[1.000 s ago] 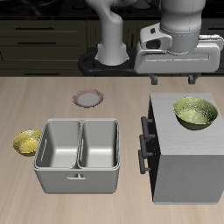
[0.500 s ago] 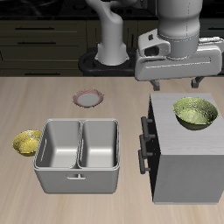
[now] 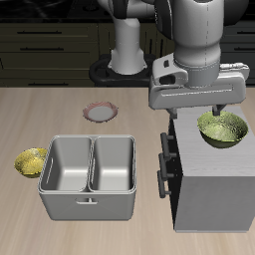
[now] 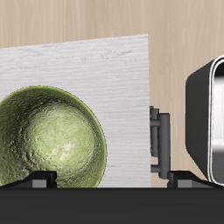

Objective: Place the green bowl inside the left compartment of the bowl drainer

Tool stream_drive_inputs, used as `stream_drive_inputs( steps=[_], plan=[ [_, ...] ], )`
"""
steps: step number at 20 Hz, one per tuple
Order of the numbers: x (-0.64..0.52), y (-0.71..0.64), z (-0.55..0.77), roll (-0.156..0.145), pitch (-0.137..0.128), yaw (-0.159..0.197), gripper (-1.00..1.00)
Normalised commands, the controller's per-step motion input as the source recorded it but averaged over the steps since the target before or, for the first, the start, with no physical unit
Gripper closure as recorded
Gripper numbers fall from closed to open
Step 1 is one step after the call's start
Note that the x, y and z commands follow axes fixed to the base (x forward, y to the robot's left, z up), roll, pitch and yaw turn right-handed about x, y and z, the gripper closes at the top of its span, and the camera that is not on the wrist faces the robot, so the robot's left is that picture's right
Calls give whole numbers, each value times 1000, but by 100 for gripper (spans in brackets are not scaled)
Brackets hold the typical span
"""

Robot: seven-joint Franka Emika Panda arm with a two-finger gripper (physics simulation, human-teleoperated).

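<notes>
I had the gripper [image 3: 204, 113] hanging above the grey cabinet [image 3: 209, 194], just over the far-left rim of the green bowl [image 3: 224, 128]. Its 2 fingers stood spread and held nothing. The green bowl sat upright on the cabinet's flat top, toward the far edge. In the wrist view the green bowl [image 4: 51, 136] filled much of the cabinet top [image 4: 105, 66], with the black handles [image 4: 157, 140] on the cabinet's side and the bowl drainer [image 4: 204, 122] beyond them. The bowl drainer [image 3: 90, 175] stood on the table [image 3: 40, 120] beside the cabinet, both of its 2 compartments bare. A yellow bowl [image 3: 31, 161] sat at the drainer's other side, and a small pinkish dish [image 3: 100, 112] lay farther back.
</notes>
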Motion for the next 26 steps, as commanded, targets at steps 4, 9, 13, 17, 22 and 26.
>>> stream_drive_inputs(
  steps=[4, 9, 13, 17, 22, 26],
  plan=[
    [4, -17, -251, 10, 41, -12, -100],
    [-78, 131, -224, 55, 36, 10, -100],
    [-63, 102, -163, 51, 16, 13, 100],
    [-51, 8, -78, 33, 13, 12, 100],
    [-31, -51, -1, 5, -4, 17, 100],
    [-41, -117, 62, -24, -15, 22, 100]
  ],
)
